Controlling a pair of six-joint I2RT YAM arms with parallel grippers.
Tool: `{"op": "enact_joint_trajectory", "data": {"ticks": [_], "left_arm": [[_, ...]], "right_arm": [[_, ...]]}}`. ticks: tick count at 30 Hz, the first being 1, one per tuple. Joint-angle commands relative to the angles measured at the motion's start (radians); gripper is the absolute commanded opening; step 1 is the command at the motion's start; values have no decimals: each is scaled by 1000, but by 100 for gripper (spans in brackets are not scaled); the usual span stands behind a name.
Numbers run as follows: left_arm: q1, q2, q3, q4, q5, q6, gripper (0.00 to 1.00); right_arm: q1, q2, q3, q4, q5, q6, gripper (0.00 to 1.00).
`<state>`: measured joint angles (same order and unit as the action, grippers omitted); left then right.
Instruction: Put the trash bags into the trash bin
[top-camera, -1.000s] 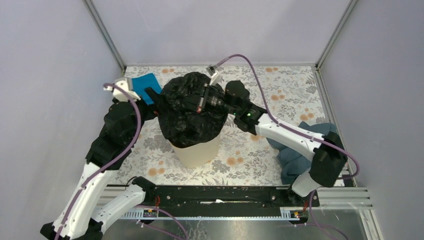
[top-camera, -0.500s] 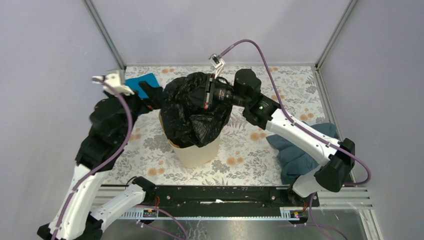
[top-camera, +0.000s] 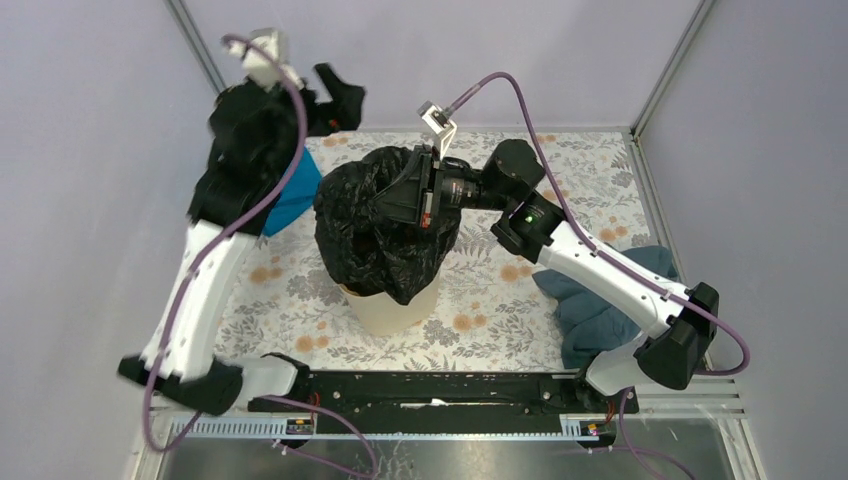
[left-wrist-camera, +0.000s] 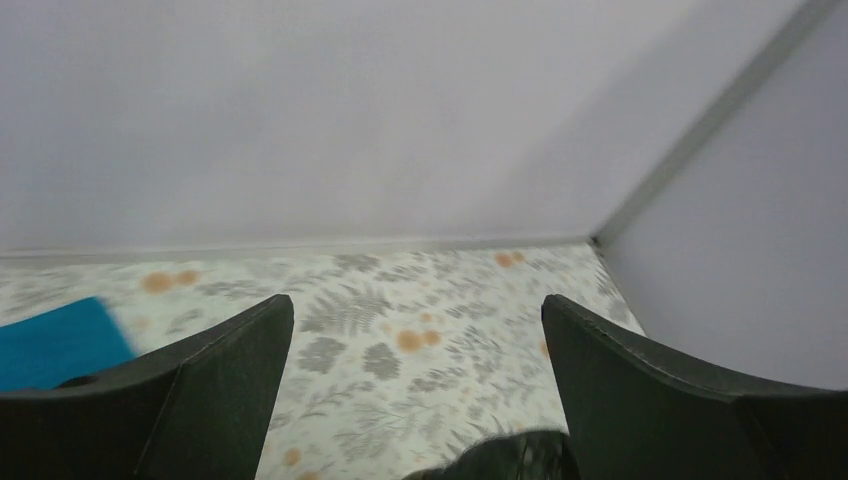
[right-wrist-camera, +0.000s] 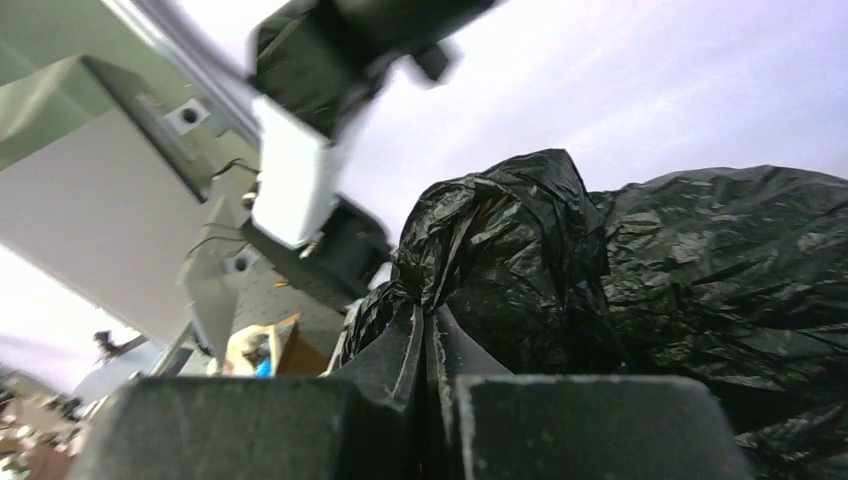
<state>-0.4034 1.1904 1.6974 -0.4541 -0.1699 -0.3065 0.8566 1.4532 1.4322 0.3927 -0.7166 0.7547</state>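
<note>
Your right gripper (top-camera: 412, 195) is clenched on a fold of the thin, glossy black plastic trash bag (top-camera: 375, 245). In the right wrist view its fingers (right-wrist-camera: 395, 350) meet on a pinch of wrinkled film, and the rest of the bag bulges beyond them and to their right. The bag is draped over the mouth of the beige, smooth-walled plastic trash bin (top-camera: 395, 312), which stands upright directly below the tool's tips, only its lower wall showing. So the coming move, as I judge it, runs straight down from your tool into the bin. The right arm reaches in sideways, forearm near level, and it is the nearer arm. Your left gripper (top-camera: 338, 100) is spread wide and holds nothing, raised high by the back wall, with the bag below it and well apart.
</note>
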Motion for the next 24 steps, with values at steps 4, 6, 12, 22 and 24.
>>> {"op": "enact_joint_trajectory", "data": {"ticks": [4, 6, 12, 22, 24], "left_arm": [[124, 353, 251, -9, 784, -159, 95], [135, 401, 247, 11, 917, -185, 89], [135, 306, -10, 13, 1025, -112, 68], [135, 24, -417, 59, 843, -88, 50], [132, 21, -459, 63, 816, -112, 47]], "right_arm": [[38, 2, -3, 173, -92, 65, 0], [41, -3, -13, 173, -86, 59, 0], [41, -16, -12, 113, -60, 10, 0], [43, 9, -20, 105, -42, -3, 0], [44, 2, -38, 93, -9, -13, 0]]}}
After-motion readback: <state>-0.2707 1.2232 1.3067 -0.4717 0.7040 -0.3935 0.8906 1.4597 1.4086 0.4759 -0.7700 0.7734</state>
